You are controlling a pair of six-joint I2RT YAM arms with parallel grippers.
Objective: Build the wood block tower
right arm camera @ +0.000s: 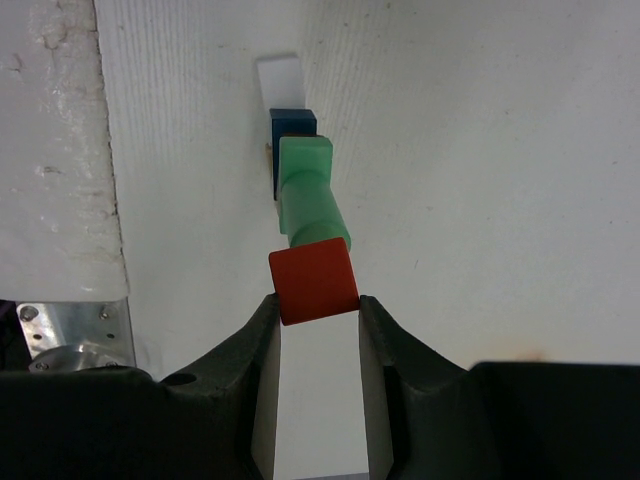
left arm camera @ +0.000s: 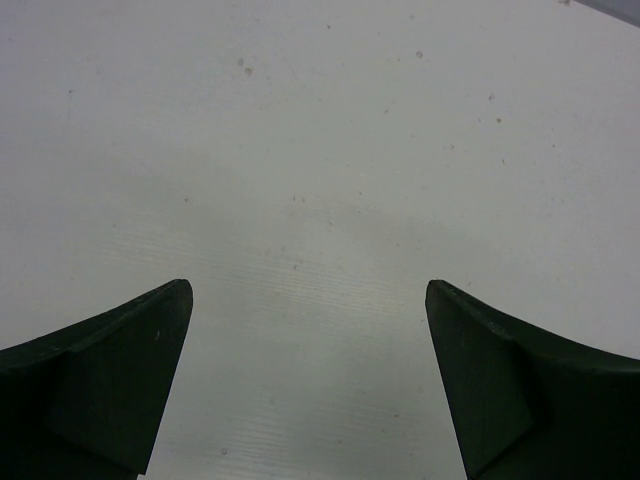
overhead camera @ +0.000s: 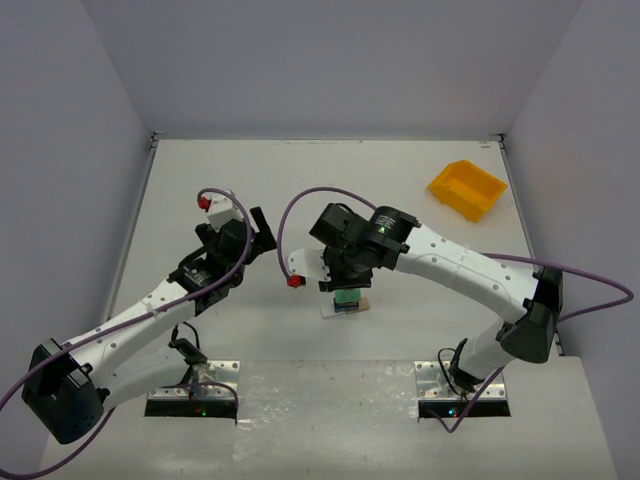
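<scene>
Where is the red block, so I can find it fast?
Find the right arm reaching down at the middle of the white table. Between its black fingers is the red block, topmost above the green piece and blue block. It is the only red one there.

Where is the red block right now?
Right wrist view: the red block sits between the right claw tips, atop the green piece, near the middle of the table.
</scene>
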